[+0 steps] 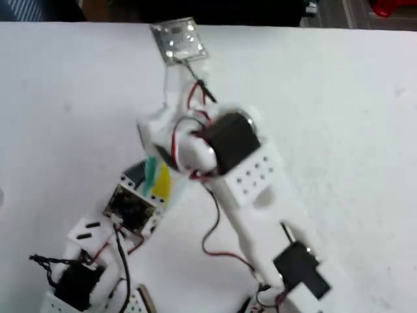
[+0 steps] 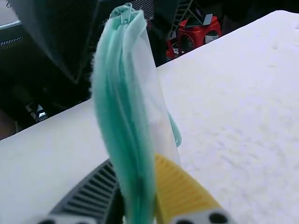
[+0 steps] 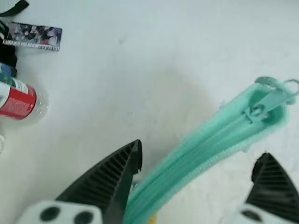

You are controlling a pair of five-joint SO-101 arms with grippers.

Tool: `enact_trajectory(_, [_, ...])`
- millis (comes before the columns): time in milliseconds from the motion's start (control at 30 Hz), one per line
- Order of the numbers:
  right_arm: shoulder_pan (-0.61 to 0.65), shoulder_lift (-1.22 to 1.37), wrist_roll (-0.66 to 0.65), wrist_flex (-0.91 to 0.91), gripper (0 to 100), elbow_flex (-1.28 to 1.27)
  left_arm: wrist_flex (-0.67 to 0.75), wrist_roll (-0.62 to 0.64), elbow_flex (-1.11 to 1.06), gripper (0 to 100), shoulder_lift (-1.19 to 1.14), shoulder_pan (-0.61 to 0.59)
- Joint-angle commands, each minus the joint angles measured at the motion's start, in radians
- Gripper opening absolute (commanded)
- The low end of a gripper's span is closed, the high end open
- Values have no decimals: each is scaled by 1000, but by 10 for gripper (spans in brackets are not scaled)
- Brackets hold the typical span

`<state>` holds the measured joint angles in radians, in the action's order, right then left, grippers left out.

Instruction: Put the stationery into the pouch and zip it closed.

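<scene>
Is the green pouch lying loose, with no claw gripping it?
No, the left gripper is shut on the pouch, holding it upright on its edge.

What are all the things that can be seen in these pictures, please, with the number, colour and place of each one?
pouch: one, mint green with a clear side, held in the left tool.
zip slider: one, green, at the pouch's end.
tube: one, red and white, lying on the table.
camera board: one, silvery, on the right arm's wrist.
printed card: one, purplish, on the table apart from the tube.
table: one, white.
left tool: one, yellow and dark fingers, shut on the pouch.
right tool: one, black fingers, open around the pouch's zip edge.
</scene>
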<state>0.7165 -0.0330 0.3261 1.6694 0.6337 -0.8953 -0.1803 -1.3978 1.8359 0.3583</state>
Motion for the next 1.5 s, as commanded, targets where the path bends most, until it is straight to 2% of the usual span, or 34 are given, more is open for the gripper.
enact_trajectory(0, [-31,62,23,-8,354,109,-12,-8,-15,24,-4,4])
enact_trajectory(133, [-36,163,-25,50,307,169,-12,-8,-15,24,-4,4])
enact_trajectory(200, [-53,189,-61,50,217,176,-12,-8,-15,24,-4,4])
enact_trajectory(300, [-68,217,-133,50,29,169,-12,-8,-11,25,-4,13])
enact_trajectory(333, [-71,222,-157,50,5,169,-12,-8,-9,34,-4,13])
enact_trajectory(400, [-90,225,-183,50,40,170,-11,-6,-8,94,-4,10])
enact_trajectory(500, [-125,206,-181,50,15,180,-32,23,15,223,-4,1])
enact_trajectory(533, [-142,199,-181,48,19,181,-57,58,32,234,-4,-12])
enact_trajectory(600, [-171,193,-181,33,15,210,-106,97,87,234,-4,-30])
enact_trajectory(800, [-188,194,-181,-42,15,265,-269,98,281,234,-4,-114])
enact_trajectory(967, [-74,182,-184,-104,15,273,-245,98,299,234,-4,-222])
enact_trajectory(1067, [-65,165,-184,-122,15,305,-238,100,299,234,-4,-269])
enact_trajectory(1200, [-179,202,-181,-116,15,290,-189,100,244,234,-4,-282])
enact_trajectory(1333, [-360,294,-183,-102,15,203,-109,100,166,234,-4,-282])
enact_trajectory(1467, [-536,440,-187,-219,15,81,-61,100,123,234,-4,-280])
